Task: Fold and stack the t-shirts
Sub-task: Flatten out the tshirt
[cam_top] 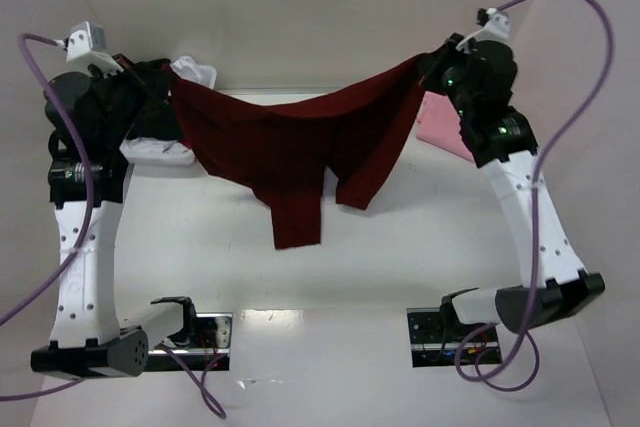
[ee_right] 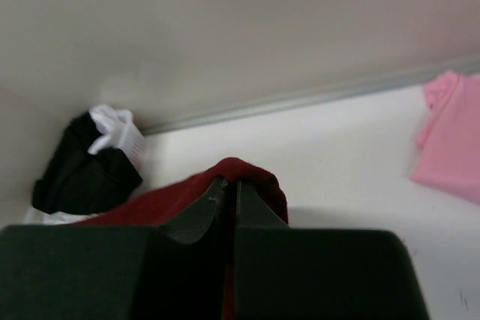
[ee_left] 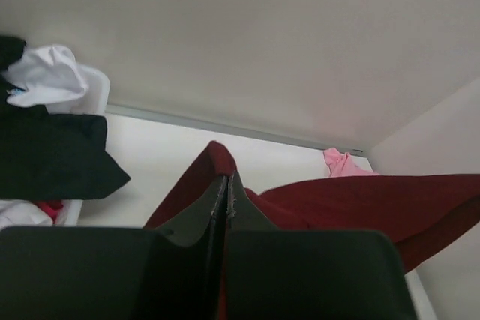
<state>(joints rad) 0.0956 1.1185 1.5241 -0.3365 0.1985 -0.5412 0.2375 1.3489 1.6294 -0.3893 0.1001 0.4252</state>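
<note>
A dark maroon t-shirt [cam_top: 290, 137] hangs stretched in the air between both arms, its sleeve drooping toward the table at centre. My left gripper [cam_top: 168, 87] is shut on its left end, and in the left wrist view [ee_left: 227, 179] cloth [ee_left: 375, 204] bulges past the closed tips. My right gripper [cam_top: 432, 59] is shut on the right end, with maroon cloth [ee_right: 247, 170] folded over the tips [ee_right: 231, 183]. A light pink t-shirt [cam_top: 445, 122] lies flat on the table at the back right. Black [ee_left: 52, 151] and white [ee_left: 56, 80] t-shirts are heaped at the back left.
A white plastic bin [cam_top: 160, 150] sits at the back left under the heap of black and white cloth. White walls close the table on the back and both sides. Purple cables [cam_top: 580, 97] loop off both arms.
</note>
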